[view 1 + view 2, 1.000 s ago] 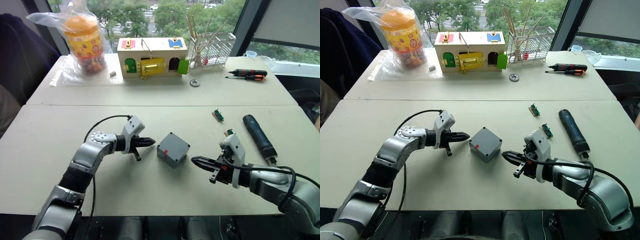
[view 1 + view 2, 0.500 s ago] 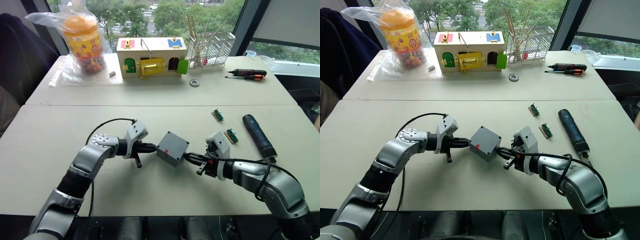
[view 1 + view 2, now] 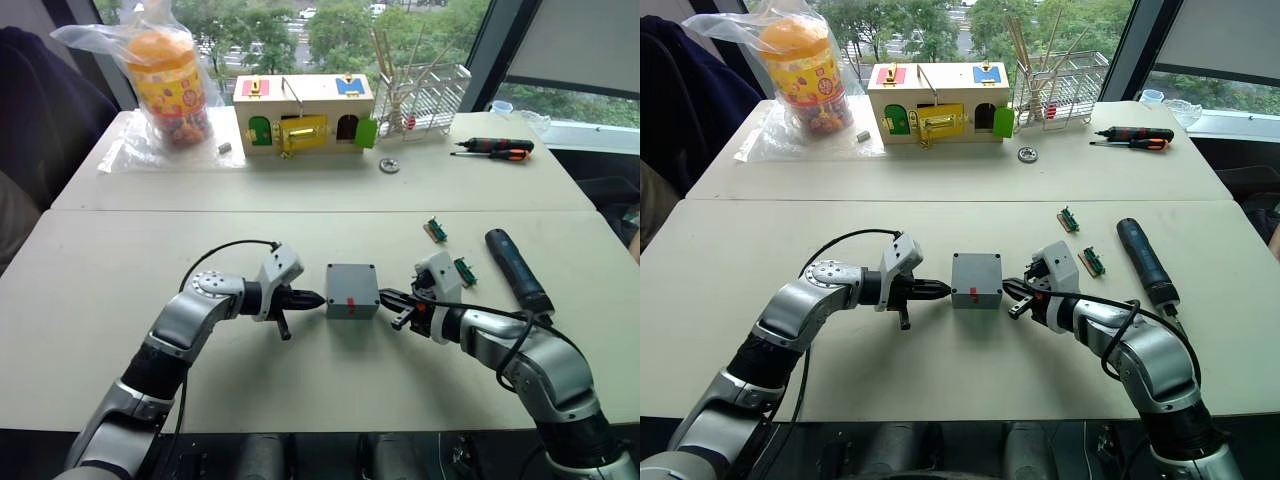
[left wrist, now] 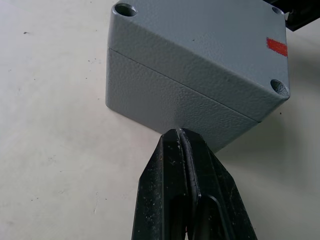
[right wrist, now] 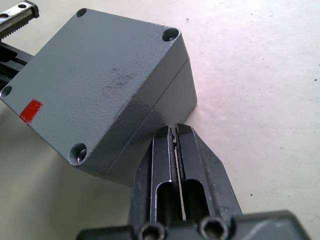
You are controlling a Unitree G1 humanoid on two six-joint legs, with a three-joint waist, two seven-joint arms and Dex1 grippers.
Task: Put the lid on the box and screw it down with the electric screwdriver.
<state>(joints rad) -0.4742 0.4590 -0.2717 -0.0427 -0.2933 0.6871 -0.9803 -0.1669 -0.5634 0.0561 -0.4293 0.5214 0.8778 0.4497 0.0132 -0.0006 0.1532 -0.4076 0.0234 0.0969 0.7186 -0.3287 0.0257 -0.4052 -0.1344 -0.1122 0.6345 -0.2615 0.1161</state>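
Two grippers flank box (image 3: 352, 291), lid (image 5: 95, 80) sitting on top: left gripper (image 3: 308, 298) fingers closed, tip touching box side; right gripper (image 3: 389, 296) closed, opposite side. Electric screwdriver (image 3: 517, 270) lies beyond right gripper.

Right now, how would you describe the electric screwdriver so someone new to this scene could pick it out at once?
Start at the near table, where the grey box sits between the two tools. Go to the robot's right, past two small green parts: the electric screwdriver lies flat near that edge. It is a thick dark cylinder, unlike the slim orange-and-black hand screwdrivers on the far table.
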